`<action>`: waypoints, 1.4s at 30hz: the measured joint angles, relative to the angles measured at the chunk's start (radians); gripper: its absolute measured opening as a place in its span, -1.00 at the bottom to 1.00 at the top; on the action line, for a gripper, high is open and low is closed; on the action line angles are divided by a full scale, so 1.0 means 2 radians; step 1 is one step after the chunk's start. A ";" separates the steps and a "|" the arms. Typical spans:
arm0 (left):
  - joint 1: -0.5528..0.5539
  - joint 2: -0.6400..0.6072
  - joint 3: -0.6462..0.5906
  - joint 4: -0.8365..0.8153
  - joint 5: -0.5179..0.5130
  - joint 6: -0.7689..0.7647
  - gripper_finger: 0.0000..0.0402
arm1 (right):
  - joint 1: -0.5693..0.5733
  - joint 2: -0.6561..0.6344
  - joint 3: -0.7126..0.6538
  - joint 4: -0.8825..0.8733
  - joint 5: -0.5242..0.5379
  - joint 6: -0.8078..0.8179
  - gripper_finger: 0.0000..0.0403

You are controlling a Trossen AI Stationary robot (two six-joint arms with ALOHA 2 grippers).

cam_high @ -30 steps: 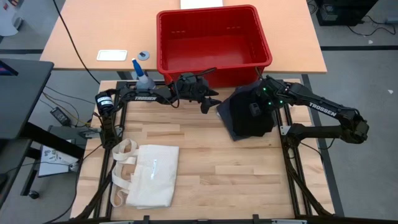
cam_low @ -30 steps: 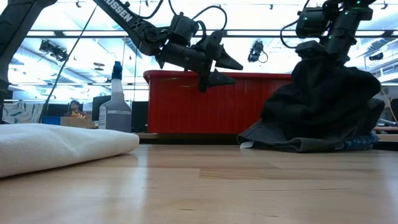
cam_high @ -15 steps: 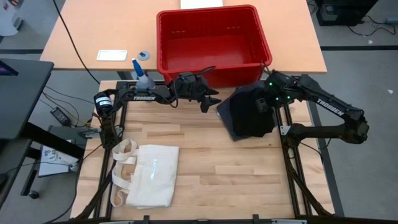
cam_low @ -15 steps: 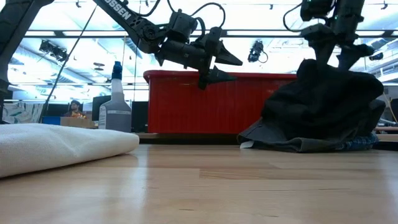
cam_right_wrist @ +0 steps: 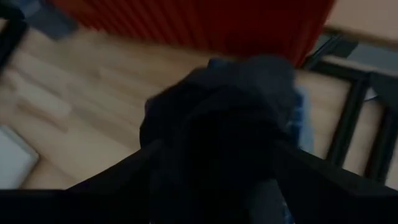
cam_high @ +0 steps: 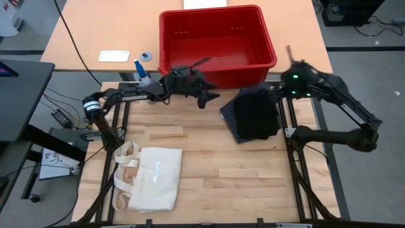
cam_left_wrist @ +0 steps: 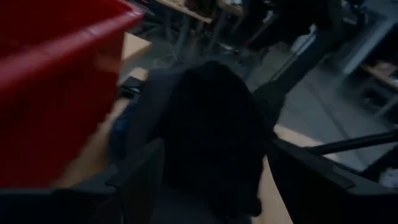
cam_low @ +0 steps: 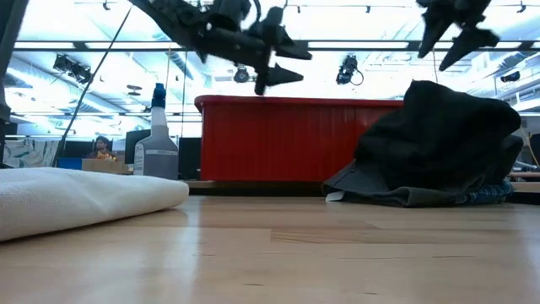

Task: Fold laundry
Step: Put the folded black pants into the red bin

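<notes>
The laundry [cam_high: 254,115] lies in a heap near the table's far right edge, just in front of the red basket. A dark charcoal garment covers it; in the low view the laundry [cam_low: 439,139] shows a grey layer at its foot and blue plaid at its right end. The heap is in the middle of the left wrist view [cam_left_wrist: 211,130] and the right wrist view [cam_right_wrist: 217,130]. My left gripper [cam_high: 211,99] hangs open in the air to the left of the heap [cam_low: 302,66]. My right gripper [cam_high: 289,63] is open, high above the heap's right side [cam_low: 447,46].
The red basket [cam_high: 215,11] stands on the far desk behind the heap. A cream tote bag [cam_high: 150,178] lies flat at the near left. A spray bottle [cam_high: 144,77] stands at the far left edge. Bare wood spans the middle and near right.
My right gripper has let go of the heap's top and risen well clear, drawing back toward the far right edge. The heap's peak has sunk a little; its base has stayed put. My left gripper has risen slightly and drawn back toward the left.
</notes>
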 joint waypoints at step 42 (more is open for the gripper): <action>0.013 -0.306 -0.214 -0.195 -0.129 0.074 -0.10 | -0.041 -0.383 -0.249 0.225 -0.020 0.138 0.47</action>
